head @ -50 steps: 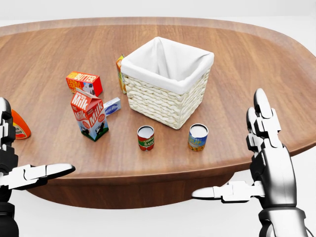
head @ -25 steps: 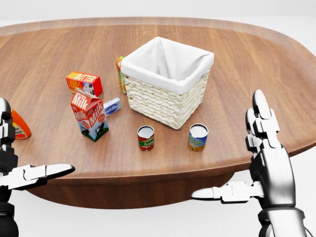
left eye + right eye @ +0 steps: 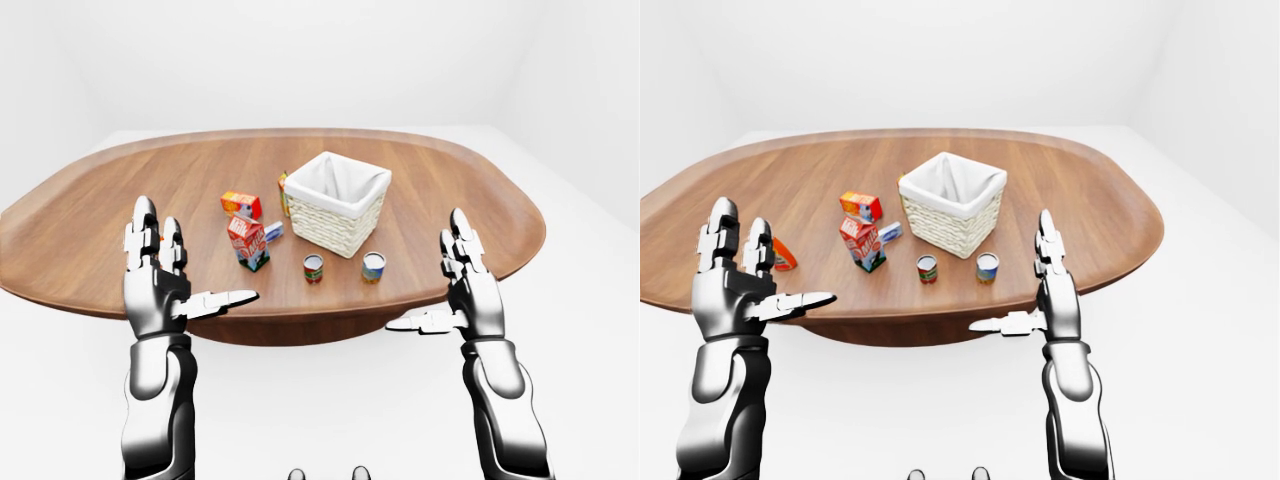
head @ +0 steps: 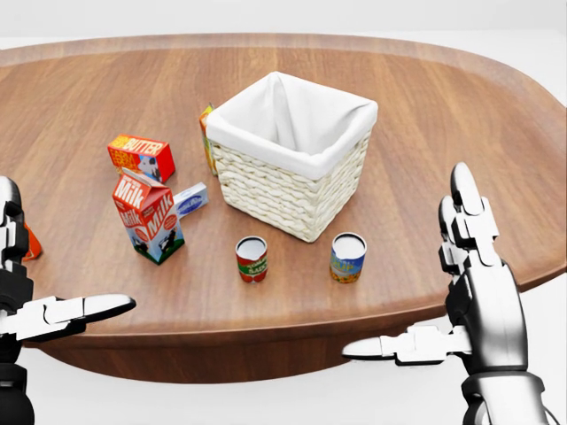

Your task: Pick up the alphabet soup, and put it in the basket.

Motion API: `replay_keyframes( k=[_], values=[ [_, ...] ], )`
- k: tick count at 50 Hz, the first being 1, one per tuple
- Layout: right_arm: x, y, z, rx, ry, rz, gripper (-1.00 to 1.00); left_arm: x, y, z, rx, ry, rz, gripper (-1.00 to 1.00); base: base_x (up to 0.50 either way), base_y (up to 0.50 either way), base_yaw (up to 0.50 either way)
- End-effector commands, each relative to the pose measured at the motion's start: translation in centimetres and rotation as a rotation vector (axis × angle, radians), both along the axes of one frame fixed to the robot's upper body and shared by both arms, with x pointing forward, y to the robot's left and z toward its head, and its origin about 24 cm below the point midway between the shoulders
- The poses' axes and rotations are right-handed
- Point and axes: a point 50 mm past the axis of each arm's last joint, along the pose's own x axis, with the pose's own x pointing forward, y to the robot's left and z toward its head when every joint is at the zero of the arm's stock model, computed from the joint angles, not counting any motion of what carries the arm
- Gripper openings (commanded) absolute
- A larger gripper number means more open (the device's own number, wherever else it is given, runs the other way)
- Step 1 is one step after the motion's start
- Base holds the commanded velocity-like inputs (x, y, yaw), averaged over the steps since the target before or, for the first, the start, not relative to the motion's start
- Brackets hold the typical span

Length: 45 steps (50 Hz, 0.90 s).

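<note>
head view: whole scene sits lower and further left than half a second ago, so the camera has moved, not the objects. alphabet soup (image 4: 252, 258), judged the blue can, stands on the bench (image 4: 443, 124) just below the basket (image 4: 292, 155). left-eye view: left hand (image 3: 158, 285) and right hand (image 3: 468, 292) spread wide, grasping nothing. right-eye view: both hands remain apart from the cans; approach not yet complete.
</note>
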Motion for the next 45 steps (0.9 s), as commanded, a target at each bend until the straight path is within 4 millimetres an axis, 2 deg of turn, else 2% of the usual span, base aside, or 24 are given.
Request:
replay_keyframes(
  k=[1,18,45],
  values=[
    [0.05,0.03,-0.15,-0.003,0.007,0.000,1.00,0.01,-0.04,-0.04,-0.001,0.002,-0.002,1.00,0.29,-0.17,0.00],
    [-0.02,0.13,-0.05,-0.010,0.003,0.000,1.00,-0.02,0.02,0.01,-0.001,-0.001,-0.001,1.00,0.29,-0.17,0.00],
    [0.14,0.15,-0.45,-0.014,0.021,0.002,1.00,0.05,-0.04,-0.09,0.001,0.004,-0.001,1.00,0.29,-0.06,0.00]
  ],
)
